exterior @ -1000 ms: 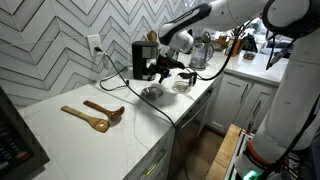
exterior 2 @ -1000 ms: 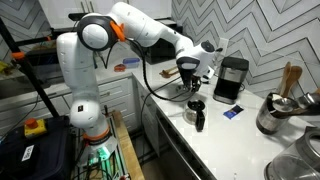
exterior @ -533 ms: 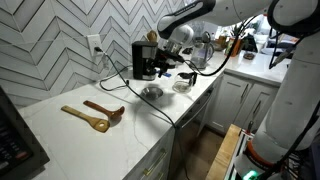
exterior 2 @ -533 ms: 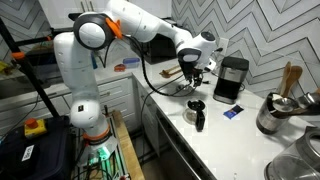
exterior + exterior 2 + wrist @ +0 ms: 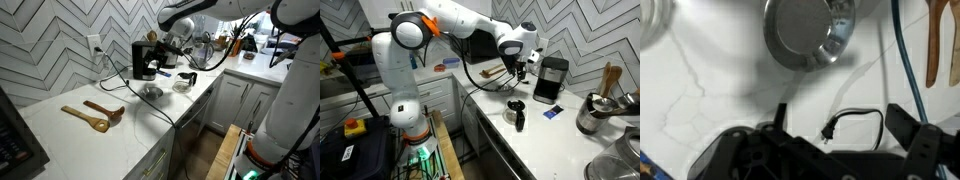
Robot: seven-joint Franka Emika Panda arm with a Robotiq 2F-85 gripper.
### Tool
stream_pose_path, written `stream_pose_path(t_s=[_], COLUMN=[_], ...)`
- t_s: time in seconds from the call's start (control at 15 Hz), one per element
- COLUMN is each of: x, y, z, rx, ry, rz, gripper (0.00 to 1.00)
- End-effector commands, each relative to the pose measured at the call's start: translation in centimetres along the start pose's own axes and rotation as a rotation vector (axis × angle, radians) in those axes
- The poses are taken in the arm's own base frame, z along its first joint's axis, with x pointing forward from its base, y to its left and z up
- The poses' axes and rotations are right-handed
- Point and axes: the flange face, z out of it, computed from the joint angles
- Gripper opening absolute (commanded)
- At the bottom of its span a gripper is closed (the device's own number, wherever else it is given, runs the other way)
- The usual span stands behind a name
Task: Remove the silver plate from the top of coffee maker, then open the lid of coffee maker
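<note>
The silver plate [image 5: 151, 92] lies on the white counter in front of the coffee maker [image 5: 145, 62]; in the wrist view it is the shiny round dish [image 5: 805, 32] at the top. The black coffee maker also shows in an exterior view [image 5: 552, 80]. Its flat lid [image 5: 146, 45] is down with nothing on it. My gripper [image 5: 170, 52] hangs open and empty in the air beside the machine, about level with its middle. In the wrist view my fingers [image 5: 845, 120] are spread wide over the counter and a loose plug.
A glass carafe [image 5: 184, 82] with a black handle stands near the counter's front edge [image 5: 516, 112]. Wooden spoons [image 5: 95, 115] lie further along the counter. A silver pot [image 5: 595, 112] with wooden utensils stands beyond the machine. A black cord and plug [image 5: 855, 118] lie on the counter.
My gripper has risen from low over the counter near the plate to about the height of the coffee maker's middle. The plate has stayed on the counter.
</note>
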Motion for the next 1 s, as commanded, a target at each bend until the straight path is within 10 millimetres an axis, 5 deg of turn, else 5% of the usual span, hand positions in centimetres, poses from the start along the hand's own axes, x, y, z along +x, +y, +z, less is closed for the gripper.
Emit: stream_pose_path(t_s=[0.0,0.4,0.47,0.8,0.93], x=[0.2,0.2,0.6,0.8,1.4], y=[-1.4,-1.7,-2.6,-2.7,-0.5], z=[-5.7,-13.8,-12.2,-12.4,-13.7], rx=[-0.043,-0.139,-0.09,-0.093,-0.104], ry=[0.069,0.162,0.159,0.163,0.195], rz=[0.014,0.12,0.072,0.074,0.131], gripper=[1.0,1.0,1.0,1.0,1.0])
